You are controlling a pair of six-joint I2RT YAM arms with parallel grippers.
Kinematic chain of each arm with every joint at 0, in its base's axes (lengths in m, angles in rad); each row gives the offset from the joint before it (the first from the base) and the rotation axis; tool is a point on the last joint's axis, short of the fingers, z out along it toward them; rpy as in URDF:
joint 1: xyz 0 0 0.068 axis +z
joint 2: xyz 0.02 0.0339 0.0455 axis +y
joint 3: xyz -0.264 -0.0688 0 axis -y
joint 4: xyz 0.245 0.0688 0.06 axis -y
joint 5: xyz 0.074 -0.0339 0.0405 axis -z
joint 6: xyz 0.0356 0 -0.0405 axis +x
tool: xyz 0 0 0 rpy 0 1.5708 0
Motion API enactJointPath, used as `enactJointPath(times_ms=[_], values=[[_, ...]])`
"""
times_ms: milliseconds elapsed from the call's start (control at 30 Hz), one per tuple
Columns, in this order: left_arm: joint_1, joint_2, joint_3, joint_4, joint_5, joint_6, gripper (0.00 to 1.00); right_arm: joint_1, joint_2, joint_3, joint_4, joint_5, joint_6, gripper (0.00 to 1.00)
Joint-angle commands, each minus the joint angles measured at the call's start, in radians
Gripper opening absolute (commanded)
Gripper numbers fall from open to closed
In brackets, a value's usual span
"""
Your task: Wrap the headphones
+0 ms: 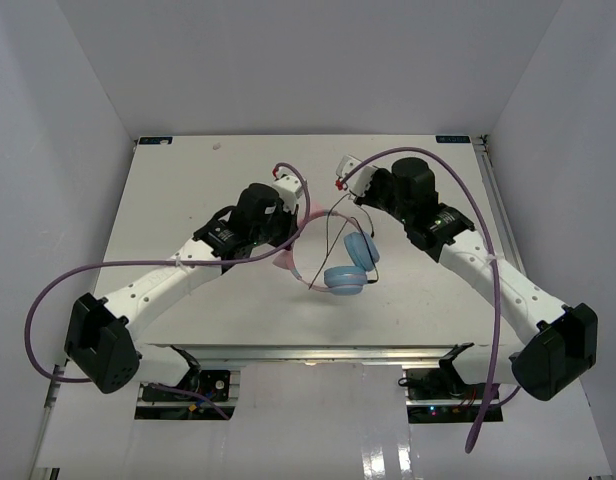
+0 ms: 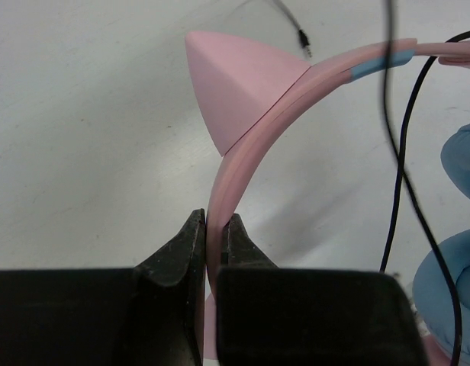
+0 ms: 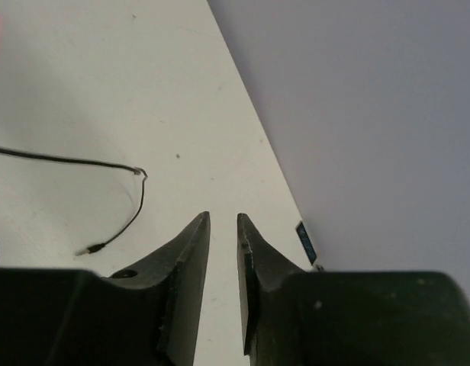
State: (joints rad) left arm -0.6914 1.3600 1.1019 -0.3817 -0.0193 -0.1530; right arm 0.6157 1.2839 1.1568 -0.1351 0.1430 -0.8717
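The headphones (image 1: 346, 270) hang over the table's middle, with two light-blue ear cups (image 1: 360, 248) and a pink headband (image 2: 250, 152) bearing a cat ear (image 2: 235, 84). My left gripper (image 2: 214, 229) is shut on the headband just below that ear; in the top view it (image 1: 288, 238) sits left of the cups. The thin black cable (image 2: 407, 175) loops loosely past the cups, and its plug (image 2: 304, 38) dangles above the table. My right gripper (image 3: 223, 221) stands with its jaws a narrow gap apart and nothing between them, up right of the headphones (image 1: 360, 190). The cable end (image 3: 67, 160) and plug (image 3: 90, 248) hang to its left.
Thick purple robot cables (image 1: 468, 200) arch over both arms. White walls close in the table on three sides. The table's edge (image 3: 258, 137) meets the wall near my right gripper.
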Motion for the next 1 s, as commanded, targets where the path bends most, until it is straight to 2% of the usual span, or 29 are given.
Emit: enactJointPath(times_ms=[0, 33, 67, 133, 167, 200, 267, 433, 467, 500, 533, 633, 667, 733, 867, 967], values=[[-0.005, -0.118, -0.002, 0.069, 0.183, -0.018, 0.00, -0.069, 0.026, 0.029, 0.006, -0.308, 0.195, 0.16], [-0.005, -0.128, -0.004, 0.070, 0.197, -0.022, 0.00, -0.094, 0.035, 0.033, 0.005, -0.357, 0.232, 0.09], [-0.005, -0.137, -0.003, 0.070, 0.198, -0.022, 0.00, -0.098, 0.046, 0.034, 0.006, -0.363, 0.236, 0.09], [-0.005, -0.163, 0.002, 0.052, 0.179, -0.014, 0.00, -0.164, 0.073, 0.044, 0.008, -0.475, 0.316, 0.08], [-0.005, -0.166, 0.011, 0.033, 0.167, -0.006, 0.00, -0.188, 0.079, 0.048, 0.007, -0.513, 0.337, 0.11], [-0.005, -0.171, 0.027, 0.007, 0.154, 0.004, 0.00, -0.216, 0.087, 0.053, 0.003, -0.556, 0.357, 0.17], [-0.005, -0.171, 0.047, -0.049, 0.133, 0.020, 0.00, -0.277, 0.098, 0.065, -0.022, -0.652, 0.364, 0.40], [-0.005, -0.181, 0.096, -0.147, 0.119, 0.057, 0.00, -0.392, 0.160, 0.030, -0.073, -1.051, 0.299, 0.89], [-0.005, -0.184, 0.111, -0.168, 0.122, 0.062, 0.00, -0.406, 0.185, 0.011, -0.074, -1.143, 0.286, 0.94], [-0.003, -0.185, 0.128, -0.184, 0.130, 0.063, 0.00, -0.403, 0.216, -0.019, -0.038, -1.232, 0.289, 0.90], [-0.003, -0.185, 0.151, -0.204, 0.134, 0.058, 0.00, -0.396, 0.232, -0.069, 0.061, -1.274, 0.328, 0.90], [-0.005, -0.185, 0.202, -0.247, 0.167, 0.042, 0.00, -0.337, 0.241, -0.201, 0.369, -1.207, 0.532, 0.90], [-0.005, -0.186, 0.212, -0.255, 0.175, 0.037, 0.00, -0.320, 0.248, -0.216, 0.520, -1.190, 0.566, 0.90], [-0.005, -0.185, 0.233, -0.272, 0.197, 0.025, 0.00, -0.276, 0.279, -0.204, 0.592, -1.160, 0.605, 0.90], [-0.005, -0.175, 0.262, -0.291, 0.214, 0.008, 0.00, -0.236, 0.401, -0.048, 0.599, -1.174, 0.617, 0.90], [-0.005, -0.169, 0.271, -0.294, 0.218, -0.002, 0.00, -0.223, 0.458, 0.013, 0.673, -1.143, 0.722, 0.95]])
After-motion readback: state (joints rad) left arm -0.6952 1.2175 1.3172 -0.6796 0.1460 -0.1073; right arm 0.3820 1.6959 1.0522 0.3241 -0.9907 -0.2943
